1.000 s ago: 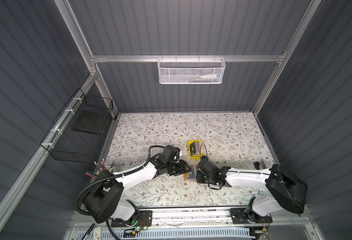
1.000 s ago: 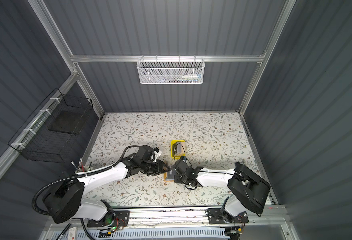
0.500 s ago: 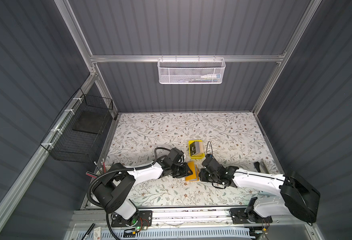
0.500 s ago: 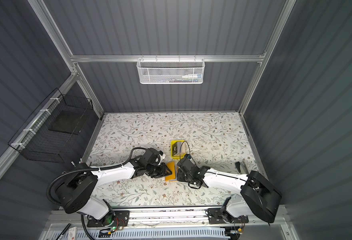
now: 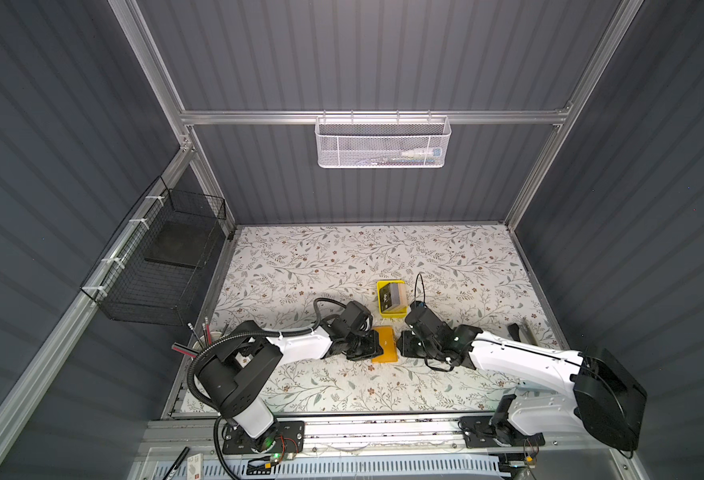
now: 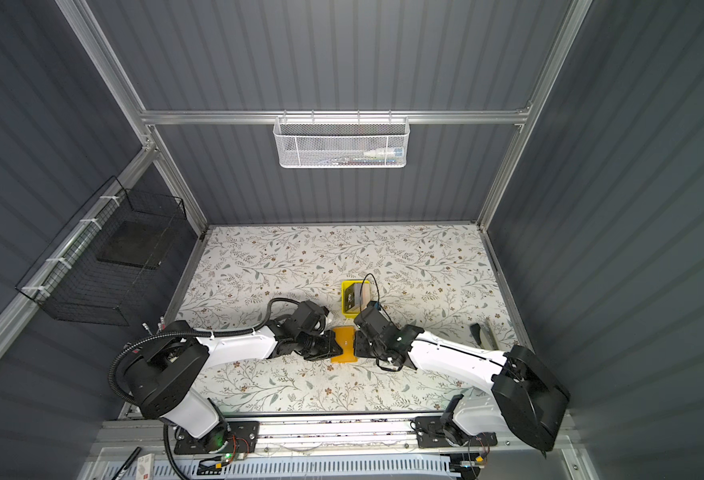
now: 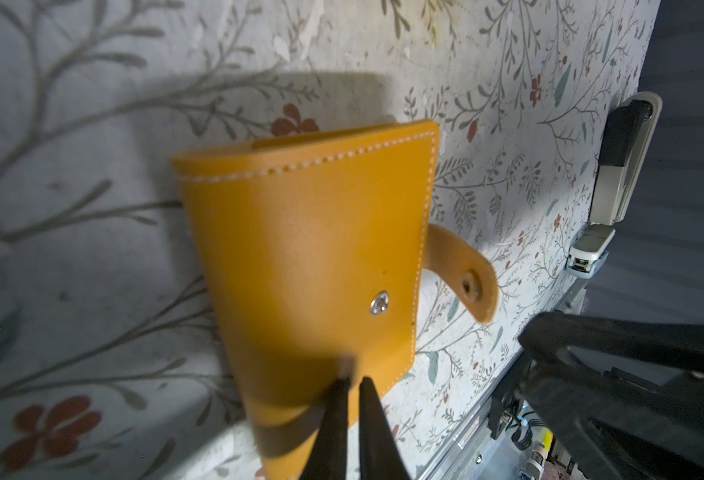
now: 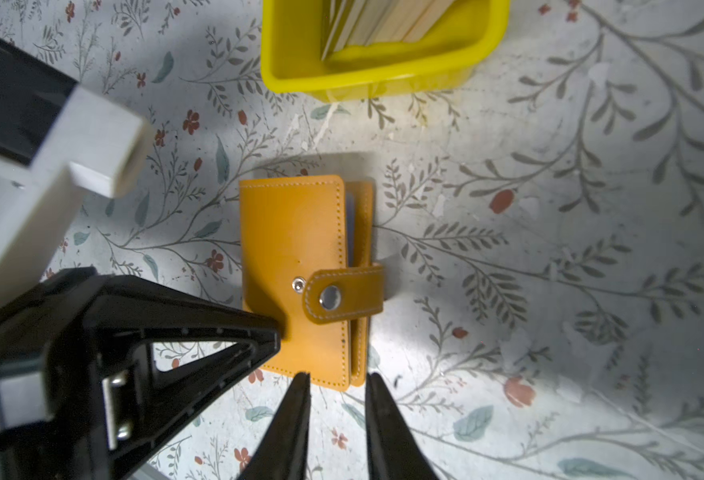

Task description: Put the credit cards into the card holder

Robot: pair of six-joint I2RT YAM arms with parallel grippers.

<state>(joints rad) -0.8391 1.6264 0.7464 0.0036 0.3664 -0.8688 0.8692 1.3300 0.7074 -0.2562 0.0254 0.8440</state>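
Your left gripper [image 7: 353,382] is sitting closed at the card holder's [image 7: 308,249] near edge, perhaps nipping its cover. Your right gripper [image 8: 338,377] is hovering part-open, empty, holder just ahead, credit cards [image 8: 383,20] beyond.

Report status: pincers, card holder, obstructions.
Left pincer shut, at spine edge of card holder. Right pincer open, empty, beside it. Holder closed, strap unsnapped. Credit cards in yellow tray.
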